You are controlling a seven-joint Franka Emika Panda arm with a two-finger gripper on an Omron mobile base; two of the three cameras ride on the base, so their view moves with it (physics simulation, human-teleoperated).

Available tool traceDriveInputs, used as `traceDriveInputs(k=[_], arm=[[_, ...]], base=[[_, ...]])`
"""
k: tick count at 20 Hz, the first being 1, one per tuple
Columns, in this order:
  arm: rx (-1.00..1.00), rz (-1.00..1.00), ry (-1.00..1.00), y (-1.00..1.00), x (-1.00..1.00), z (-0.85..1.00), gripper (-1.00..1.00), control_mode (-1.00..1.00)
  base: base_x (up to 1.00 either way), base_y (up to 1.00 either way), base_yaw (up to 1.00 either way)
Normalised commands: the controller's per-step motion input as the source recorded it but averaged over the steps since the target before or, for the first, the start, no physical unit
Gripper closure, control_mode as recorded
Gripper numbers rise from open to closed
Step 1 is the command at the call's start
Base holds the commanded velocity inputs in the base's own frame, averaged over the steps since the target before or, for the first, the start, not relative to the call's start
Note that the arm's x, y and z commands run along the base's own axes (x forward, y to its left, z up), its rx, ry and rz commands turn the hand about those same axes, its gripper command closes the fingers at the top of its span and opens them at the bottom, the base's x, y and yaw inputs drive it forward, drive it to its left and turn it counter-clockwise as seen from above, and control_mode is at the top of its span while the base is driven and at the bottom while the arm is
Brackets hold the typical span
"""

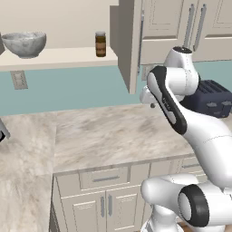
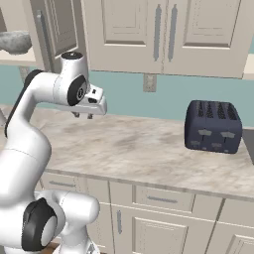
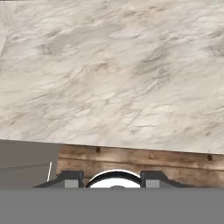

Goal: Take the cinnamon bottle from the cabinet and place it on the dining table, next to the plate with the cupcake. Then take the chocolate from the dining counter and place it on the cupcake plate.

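Note:
The cinnamon bottle (image 1: 100, 44), a small brown jar with a grey-tan lid, stands upright on the beige shelf of the open cabinet (image 1: 59, 56), near the shelf's right end. My gripper (image 1: 152, 102) (image 2: 82, 115) hangs over the wall counter, well below and to the right of the bottle, pointing down. In the hand view its fingertips (image 3: 72, 178) stand wide apart over the marble with nothing between them, so the gripper (image 3: 113, 180) is open. The plate, cupcake, chocolate and dining table are out of view.
A pale marbled bowl (image 1: 25, 43) (image 2: 15, 41) sits at the shelf's left. The open cabinet door (image 1: 129, 43) juts out between bottle and arm. A dark toaster (image 1: 211, 98) (image 2: 213, 127) stands on the wall counter (image 1: 108, 136) at the right. Wall outlets (image 1: 19, 79) (image 2: 147, 83) sit on the teal backsplash.

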Motion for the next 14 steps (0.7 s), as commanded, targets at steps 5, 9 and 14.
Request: traceDriveInputs(k=[5,9,14], arm=[[-0.01,0.0,-0.02,0.0,0.04,0.0,-1.0,-1.0],[0.0,-0.03,-0.19,0.0,-0.53,0.0,-1.0,-1.0],[0.0,-0.06,-0.11,0.0,-0.47,0.0,-1.0,-1.0]], base=[[0.0,0.0,0.0],[0.0,0.0,0.0],[0.0,0.0,0.0]])
